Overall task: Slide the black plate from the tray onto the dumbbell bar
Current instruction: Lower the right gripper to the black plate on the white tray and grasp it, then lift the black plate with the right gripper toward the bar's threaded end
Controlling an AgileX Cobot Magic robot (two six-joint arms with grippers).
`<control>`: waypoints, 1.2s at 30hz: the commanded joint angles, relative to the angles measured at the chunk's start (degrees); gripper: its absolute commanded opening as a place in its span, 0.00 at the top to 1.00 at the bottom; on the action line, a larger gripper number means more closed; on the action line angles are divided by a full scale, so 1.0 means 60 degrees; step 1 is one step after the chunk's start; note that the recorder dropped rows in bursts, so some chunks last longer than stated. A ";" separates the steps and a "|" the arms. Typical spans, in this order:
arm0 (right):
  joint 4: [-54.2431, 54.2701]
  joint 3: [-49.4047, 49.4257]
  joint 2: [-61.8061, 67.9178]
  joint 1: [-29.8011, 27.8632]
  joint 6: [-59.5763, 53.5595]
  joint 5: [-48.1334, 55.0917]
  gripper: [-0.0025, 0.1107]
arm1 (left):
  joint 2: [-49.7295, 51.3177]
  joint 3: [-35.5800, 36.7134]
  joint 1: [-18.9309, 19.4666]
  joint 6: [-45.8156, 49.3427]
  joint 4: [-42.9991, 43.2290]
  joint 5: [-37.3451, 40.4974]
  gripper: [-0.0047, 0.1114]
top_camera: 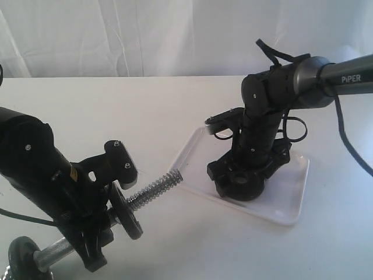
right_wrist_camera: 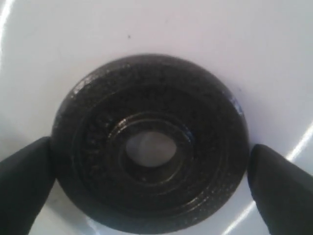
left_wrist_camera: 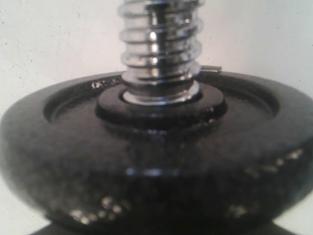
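**Right gripper straddles black plate in tray**

The right gripper (right_wrist_camera: 151, 183) stands spread wide over the black plate (right_wrist_camera: 146, 98), which lies flat on the tray (top_camera: 285, 201) directly beneath it. A fingertip (right_wrist_camera: 24, 186) sits just beside each side of its rim. The left gripper (top_camera: 108, 213) clamps the dumbbell bar (top_camera: 157, 189) at a tilt, free threaded end toward the right gripper. Another black disc (top_camera: 127, 210) sits on the bar beside the left fingers.

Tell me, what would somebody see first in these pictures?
A black plate lies flat on the white tray at the right, with the right arm's fingers poised on either side of it. At the left, the left fingers hold up a shiny dumbbell bar, one black disc already on it, its threaded end pointing toward the tray.
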 commanded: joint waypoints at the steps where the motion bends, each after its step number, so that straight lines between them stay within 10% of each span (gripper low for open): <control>1: 0.0086 0.0000 0.0350 -0.0073 -0.0026 0.0194 0.05 | -0.0411 -0.0223 -0.0055 -0.0045 -0.0388 -0.0394 0.96; 9: 0.0314 -0.0016 0.0817 -0.0073 -0.0169 0.0917 0.10 | -0.0411 -0.0223 -0.0055 -0.0045 -0.0388 -0.0394 0.96; 16: 0.0259 -0.0016 0.1121 -0.0088 0.0005 0.1279 0.98 | -0.0411 -0.0223 -0.0055 -0.0045 -0.0388 -0.0394 0.96; 36: 0.0688 -0.0245 -0.1148 -0.0573 -0.0402 0.1004 0.98 | -0.0411 -0.0223 -0.0055 -0.0122 -0.0388 -0.0394 0.96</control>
